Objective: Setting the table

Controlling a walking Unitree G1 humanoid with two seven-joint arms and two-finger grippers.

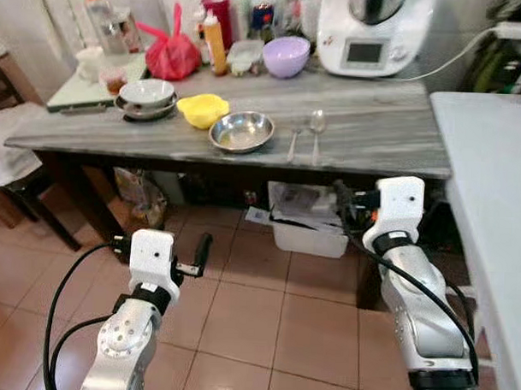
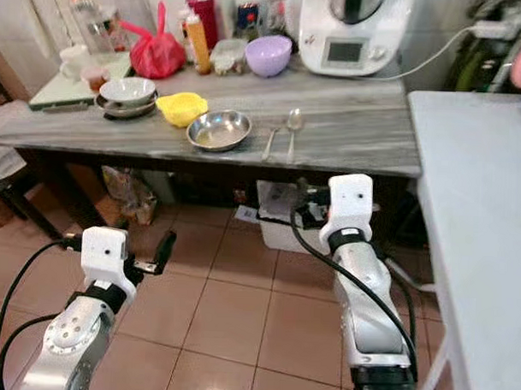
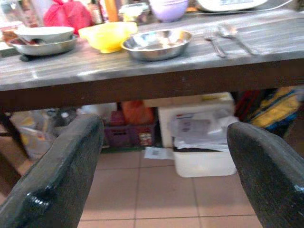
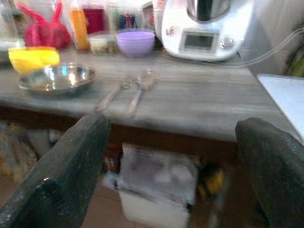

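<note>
A steel bowl (image 1: 241, 131) sits near the front edge of the grey wooden table (image 1: 374, 139), with a yellow bowl (image 1: 203, 109) just behind it to the left. A fork (image 1: 294, 136) and a spoon (image 1: 317, 128) lie side by side to its right. A white bowl (image 1: 147, 92) rests in a steel dish further left. Both arms are held low in front of the table, above the tiled floor. My left gripper (image 1: 162, 245) is open and empty, its fingers (image 3: 57, 175) wide apart. My right gripper (image 1: 382, 201) is also open and empty, level with the table's edge.
Along the back of the table stand a purple bowl (image 1: 286, 55), a white kitchen machine (image 1: 373, 32), a red bag (image 1: 172, 53) and bottles. A white bin (image 1: 310, 233) sits under the table. A pale table (image 1: 492, 186) borders the right side.
</note>
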